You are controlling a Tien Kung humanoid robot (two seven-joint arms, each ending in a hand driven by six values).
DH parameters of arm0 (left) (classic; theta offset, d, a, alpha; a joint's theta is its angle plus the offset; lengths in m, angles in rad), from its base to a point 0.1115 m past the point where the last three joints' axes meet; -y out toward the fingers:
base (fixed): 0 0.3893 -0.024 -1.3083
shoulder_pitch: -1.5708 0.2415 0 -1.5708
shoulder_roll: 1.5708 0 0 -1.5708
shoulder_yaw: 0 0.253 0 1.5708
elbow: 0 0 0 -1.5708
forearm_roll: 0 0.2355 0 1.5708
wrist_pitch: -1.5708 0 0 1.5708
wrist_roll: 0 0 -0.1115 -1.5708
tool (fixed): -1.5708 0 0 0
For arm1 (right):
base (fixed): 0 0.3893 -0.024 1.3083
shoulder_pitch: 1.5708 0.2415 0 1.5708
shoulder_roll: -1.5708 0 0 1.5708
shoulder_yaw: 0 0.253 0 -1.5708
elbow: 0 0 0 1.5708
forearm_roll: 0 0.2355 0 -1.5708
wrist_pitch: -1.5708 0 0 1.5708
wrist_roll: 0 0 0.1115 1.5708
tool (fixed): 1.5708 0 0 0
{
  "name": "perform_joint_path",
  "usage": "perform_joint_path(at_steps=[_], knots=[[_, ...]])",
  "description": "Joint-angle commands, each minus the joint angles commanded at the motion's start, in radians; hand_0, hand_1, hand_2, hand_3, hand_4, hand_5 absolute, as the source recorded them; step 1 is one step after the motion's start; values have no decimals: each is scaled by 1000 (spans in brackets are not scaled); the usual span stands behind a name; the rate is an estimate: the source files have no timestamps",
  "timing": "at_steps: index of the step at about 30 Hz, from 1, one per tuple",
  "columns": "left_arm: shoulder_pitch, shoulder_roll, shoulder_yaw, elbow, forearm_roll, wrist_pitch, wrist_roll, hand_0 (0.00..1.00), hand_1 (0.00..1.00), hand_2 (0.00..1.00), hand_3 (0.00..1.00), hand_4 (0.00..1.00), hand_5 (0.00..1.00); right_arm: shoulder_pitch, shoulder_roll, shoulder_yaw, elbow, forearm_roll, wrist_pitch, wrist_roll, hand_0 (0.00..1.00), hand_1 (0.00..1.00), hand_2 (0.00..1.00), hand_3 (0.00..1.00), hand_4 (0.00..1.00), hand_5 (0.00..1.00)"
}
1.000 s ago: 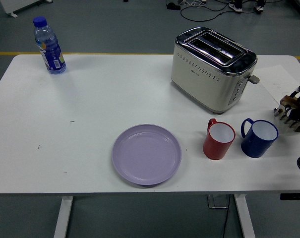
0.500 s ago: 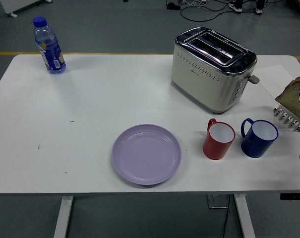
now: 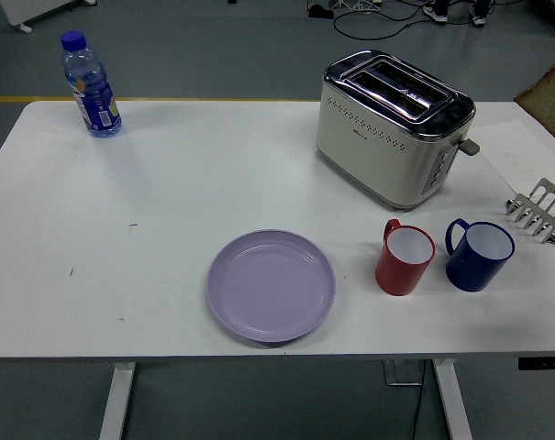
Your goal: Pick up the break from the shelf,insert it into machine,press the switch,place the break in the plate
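A brown slice of bread [image 3: 549, 99] hangs in the air at the picture's right edge, cut off by it, above the table's far right corner. No hand shows on it; whatever holds it lies outside the frame. The metal toast rack [image 3: 539, 209] stands empty near the right edge. The cream and chrome toaster [image 3: 392, 124] sits at the back right, with two open slots on top and its lever [image 3: 469, 146] on the right end. The lilac plate [image 3: 271, 286] lies empty near the front middle. Neither arm is in view.
A red mug [image 3: 405, 258] and a blue mug [image 3: 478, 254] stand side by side in front of the toaster. A blue water bottle [image 3: 91, 84] stands at the far left corner. A white paper sheet [image 3: 517, 151] lies under the rack.
The bread has been lifted out of the rack and carried up and back along the right edge. The right hand that held it has left the frame.
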Motion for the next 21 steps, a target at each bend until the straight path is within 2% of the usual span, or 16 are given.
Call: perform_joint_path(at_steps=[4,8,12,14,16,21], knots=[[1,0,-1,0,1,0,2,669,627,746,716,538,998,68,6,-20,22,107,-7,-16,239,325,396,476,519,2],[-1,1,3,0,-2,-1,4,670,626,745,716,538,998,168,29,-62,-7,205,-3,-29,236,318,391,470,517,2],[-1,1,5,0,-5,1,3,670,626,745,716,538,998,226,41,-98,-26,234,-3,-30,236,318,391,470,517,2],[-2,2,8,0,-12,2,3,670,625,745,716,537,998,286,62,-158,-57,267,6,-29,233,318,390,470,519,2],[-3,2,9,0,-13,2,4,670,625,745,716,537,998,320,71,-192,-69,280,11,-28,233,318,390,470,519,2],[-1,3,16,0,-18,2,6,671,624,743,714,537,998,418,132,-306,-137,304,38,-27,232,312,390,467,498,2]])
